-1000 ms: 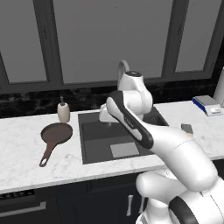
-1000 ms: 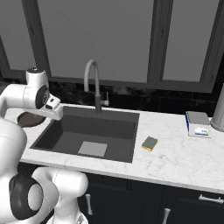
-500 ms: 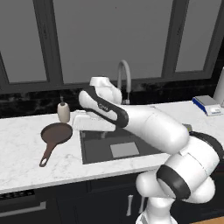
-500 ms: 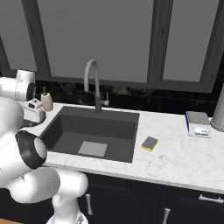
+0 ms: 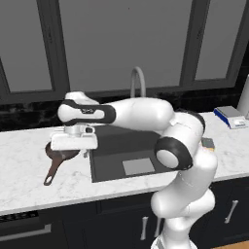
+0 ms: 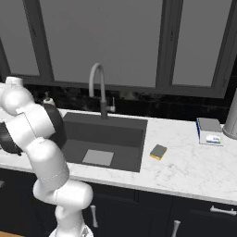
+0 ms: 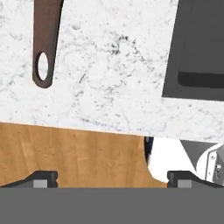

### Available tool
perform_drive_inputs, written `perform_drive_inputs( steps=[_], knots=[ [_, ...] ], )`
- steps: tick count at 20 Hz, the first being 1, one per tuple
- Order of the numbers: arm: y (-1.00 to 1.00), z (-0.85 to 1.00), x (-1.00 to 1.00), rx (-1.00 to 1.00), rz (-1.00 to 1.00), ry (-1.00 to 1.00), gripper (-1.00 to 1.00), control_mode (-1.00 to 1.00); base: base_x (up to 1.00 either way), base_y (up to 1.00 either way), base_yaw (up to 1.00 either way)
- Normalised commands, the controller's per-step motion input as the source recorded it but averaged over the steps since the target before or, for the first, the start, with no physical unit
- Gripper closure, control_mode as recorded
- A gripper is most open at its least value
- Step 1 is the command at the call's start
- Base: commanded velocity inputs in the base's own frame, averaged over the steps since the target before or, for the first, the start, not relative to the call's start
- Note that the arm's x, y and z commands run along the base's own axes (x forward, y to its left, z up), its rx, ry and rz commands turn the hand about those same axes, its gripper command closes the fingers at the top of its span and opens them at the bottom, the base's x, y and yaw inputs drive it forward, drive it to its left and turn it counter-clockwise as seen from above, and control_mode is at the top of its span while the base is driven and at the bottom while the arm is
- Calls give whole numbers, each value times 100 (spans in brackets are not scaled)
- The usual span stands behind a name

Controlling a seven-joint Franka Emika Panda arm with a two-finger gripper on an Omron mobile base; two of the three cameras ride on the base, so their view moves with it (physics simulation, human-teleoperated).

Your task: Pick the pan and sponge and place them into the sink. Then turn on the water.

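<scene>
The dark reddish-brown pan lies on the marble counter left of the sink, its long handle pointing toward the counter's front edge. My arm reaches left, and its white hand hovers just above the pan. In the hand view the pan's handle with its loop hole is at the upper left. My gripper is open, with nothing between its fingertips. The sponge lies on the counter right of the sink. The arched faucet shows no water.
A blue-and-white flat box rests at the far right of the counter beside a tall grey vessel. A soap dispenser stands behind my arm at the back wall. In the hand view, the counter's front edge has wooden floor below.
The arm has swung left, from above the sink to over the pan. The gripper has stayed open. The pan and sponge have not moved.
</scene>
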Motion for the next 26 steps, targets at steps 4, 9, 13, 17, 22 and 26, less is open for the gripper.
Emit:
perform_drive_inputs(
  steps=[4, 9, 13, 17, 22, 26],
  knots=[
    [75, -60, 34, -7, -11, -3, -100, -100, 0, 0, 0],
    [32, -28, 19, -1, -6, -4, -100, -100, 0, 0, 0],
    [5, -2, 11, 0, 2, -3, -100, -100, 0, 0, 0],
    [14, -3, 28, -1, 0, -5, -100, -100, 0, 0, 0],
    [13, -22, 24, 0, 0, -17, -100, -100, 0, 0, 0],
    [5, -36, 23, 0, 0, -15, -100, -100, 0, 0, 0]
  ],
)
